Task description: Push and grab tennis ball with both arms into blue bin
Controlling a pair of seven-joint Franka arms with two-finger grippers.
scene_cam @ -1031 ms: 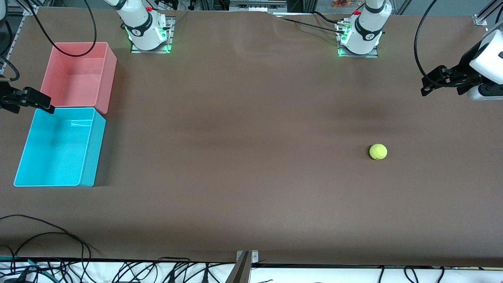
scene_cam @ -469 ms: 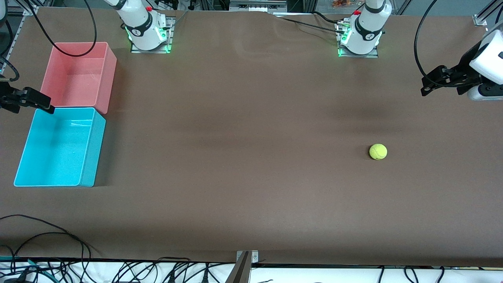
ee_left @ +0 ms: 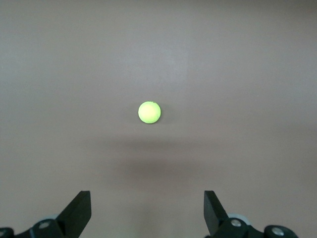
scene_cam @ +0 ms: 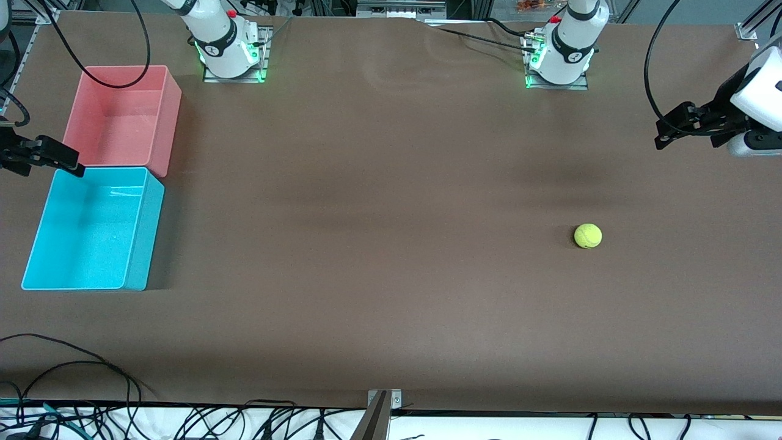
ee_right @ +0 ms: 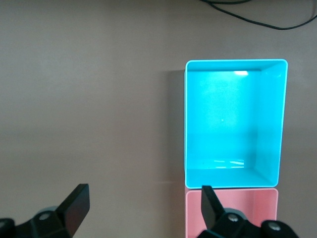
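The yellow-green tennis ball [scene_cam: 588,236] rests on the brown table toward the left arm's end, alone on bare surface. My left gripper [scene_cam: 661,132] hangs open over that end of the table. In the left wrist view the ball [ee_left: 149,112] lies well ahead of the open left gripper [ee_left: 147,208], apart from it. The blue bin [scene_cam: 145,238] stands empty at the right arm's end. My right gripper [scene_cam: 66,160] hovers open over the seam between the bins. In the right wrist view the blue bin [ee_right: 187,124] shows ahead of the right gripper [ee_right: 143,201].
An empty pink bin [scene_cam: 172,122] touches the blue bin, farther from the front camera; it shows too in the right wrist view [ee_right: 247,208]. Black cables [scene_cam: 73,366] trail along the table's front edge. The two arm bases [scene_cam: 229,49] [scene_cam: 559,55] stand at the table's back.
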